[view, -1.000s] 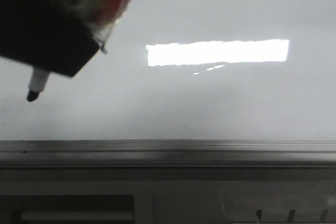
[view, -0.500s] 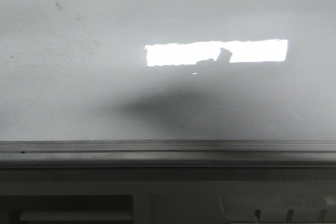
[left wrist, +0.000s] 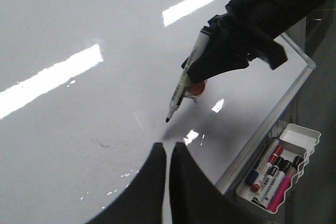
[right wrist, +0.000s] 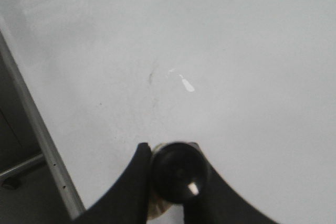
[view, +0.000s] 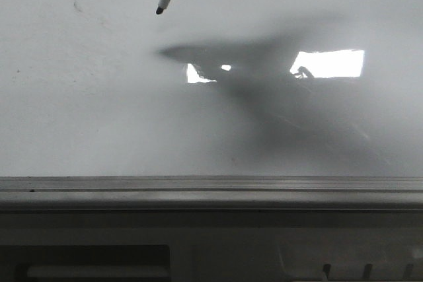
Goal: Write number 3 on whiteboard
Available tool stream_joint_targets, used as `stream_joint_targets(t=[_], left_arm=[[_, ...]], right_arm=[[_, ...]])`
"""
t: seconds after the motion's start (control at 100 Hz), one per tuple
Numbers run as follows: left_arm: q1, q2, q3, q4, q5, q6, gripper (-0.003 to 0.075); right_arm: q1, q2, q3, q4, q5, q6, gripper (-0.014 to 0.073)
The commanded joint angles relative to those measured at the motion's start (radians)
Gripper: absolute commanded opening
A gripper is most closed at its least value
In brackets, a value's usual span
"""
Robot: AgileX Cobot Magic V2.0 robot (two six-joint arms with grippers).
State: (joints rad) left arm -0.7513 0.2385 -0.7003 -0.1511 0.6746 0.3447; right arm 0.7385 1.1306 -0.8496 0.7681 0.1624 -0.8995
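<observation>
Above the board [view: 79, 130], the right gripper [right wrist: 170, 182] held a marker [left wrist: 182, 85] tight between its fingers, tip pointed down at the glossy surface, I think so it could start the first stroke. The tip looked just off the board, though I could not tell for sure. The left gripper [left wrist: 168, 156] was nearly closed and held nothing. No 3 was yet written; the pale board showed only faint smudges and bright reflections.

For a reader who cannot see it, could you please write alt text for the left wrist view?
A black right gripper holds a marker tip-down just above a glossy whiteboard with no numeral visible. The left gripper sits nearly closed in the foreground, and a white tray of markers sits beyond the board's edge.
</observation>
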Motion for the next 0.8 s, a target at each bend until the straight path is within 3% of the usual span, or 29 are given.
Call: stream_joint_targets(t=[0.0, 0.28, 0.61, 0.79], left_arm=[[0.003, 0.014, -0.022, -0.022, -0.072, -0.015, -0.0021], [0.003, 0.014, -0.022, -0.022, -0.072, -0.015, -0.0021], [0.003, 0.014, -0.022, -0.022, -0.072, -0.015, -0.0021], [0.003, 0.014, -0.022, -0.035, -0.072, -0.015, -0.0021]], right_arm=[[-0.007, 0.019, -0.025, 0.02, -0.091, 0.002, -0.006], [-0.015, 0.07, -0.02, 0.02, -0.168, 0.002, -0.0057], [-0.142, 0.019, 0.037, 0.02, -0.111, 0.002, -0.0056], [-0.129, -0.005, 0.084, 0.03, -0.059, 0.004, -0.0056]])
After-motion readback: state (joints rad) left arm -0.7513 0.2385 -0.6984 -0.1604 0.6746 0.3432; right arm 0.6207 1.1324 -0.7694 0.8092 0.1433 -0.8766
